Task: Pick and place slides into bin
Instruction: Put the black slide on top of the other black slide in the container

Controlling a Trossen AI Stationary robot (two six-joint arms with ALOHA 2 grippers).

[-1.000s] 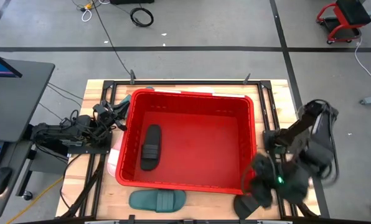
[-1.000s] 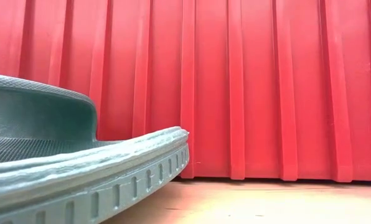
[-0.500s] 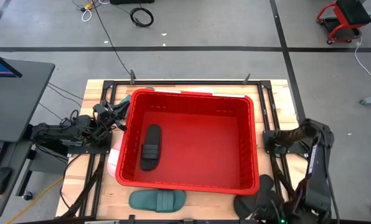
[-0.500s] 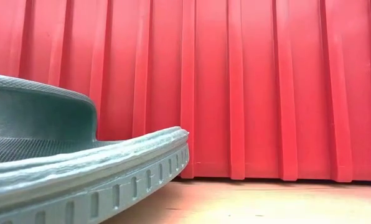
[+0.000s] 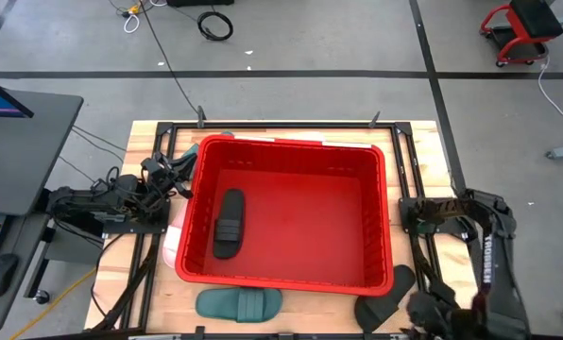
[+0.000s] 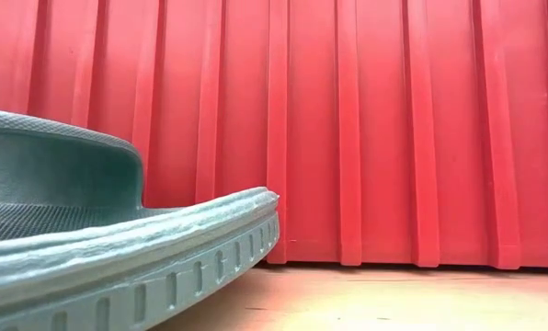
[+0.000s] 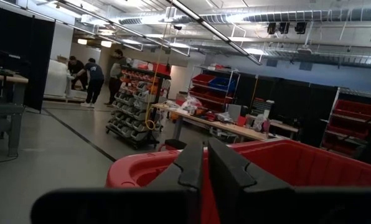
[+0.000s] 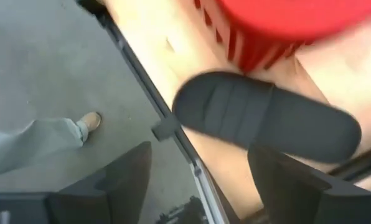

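1. A black slide [image 5: 228, 224] lies inside the red bin [image 5: 381, 217], at its left side.
2. A second black slide [image 8: 263, 116] lies on the table [image 5: 423, 161] at the bin's near right corner.
3. A green slide [image 5: 239, 304] lies just in front of the bin.
4. The right gripper [image 8: 201, 177] hovers open above the second black slide.
5. The left gripper [image 7: 205, 163] waits closed left of the bin.

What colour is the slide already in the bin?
Black slide, inside the red bin; clearest in the high view.

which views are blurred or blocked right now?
Right wrist view: motion-smeared, the black slide and bin soft-edged. Low view: filled by the teal slide and the bin wall, only a strip of table top else visible. High view: sharp, evenly lit. Left wrist view: room clear, own fingers blurred up close.
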